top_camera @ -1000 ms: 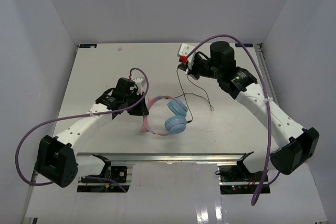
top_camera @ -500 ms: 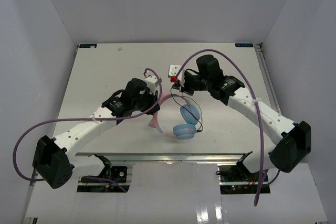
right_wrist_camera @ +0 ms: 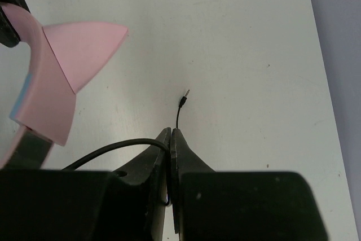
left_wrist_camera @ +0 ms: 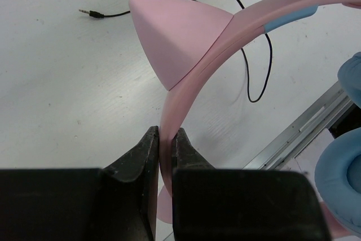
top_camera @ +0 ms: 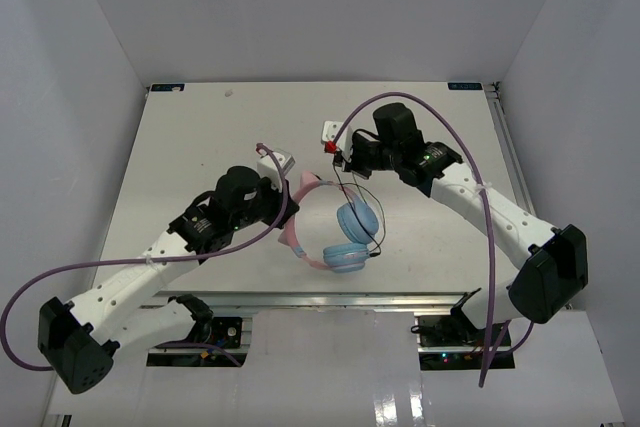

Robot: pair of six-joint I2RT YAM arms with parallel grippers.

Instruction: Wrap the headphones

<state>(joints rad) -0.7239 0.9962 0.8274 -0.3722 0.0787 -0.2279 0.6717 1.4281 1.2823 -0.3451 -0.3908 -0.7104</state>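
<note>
The headphones (top_camera: 340,237) are at the table's front middle: pink headband (top_camera: 298,222), two light-blue ear cups (top_camera: 357,217) and a thin black cable (top_camera: 372,202). My left gripper (top_camera: 288,197) is shut on the pink headband (left_wrist_camera: 197,77) just below a pink cat-ear piece (left_wrist_camera: 175,38); the ear cups (left_wrist_camera: 344,179) show at the right of the left wrist view. My right gripper (top_camera: 340,159) is shut on the black cable (right_wrist_camera: 113,148) near its end. The plug (right_wrist_camera: 184,97) sticks out a little beyond the fingertips (right_wrist_camera: 176,139), above the table.
A small white block (top_camera: 328,131) with a red part is mounted on the right gripper's wrist. The table's metal front rail (left_wrist_camera: 307,131) runs close under the headphones. White walls enclose the table on the left, back and right.
</note>
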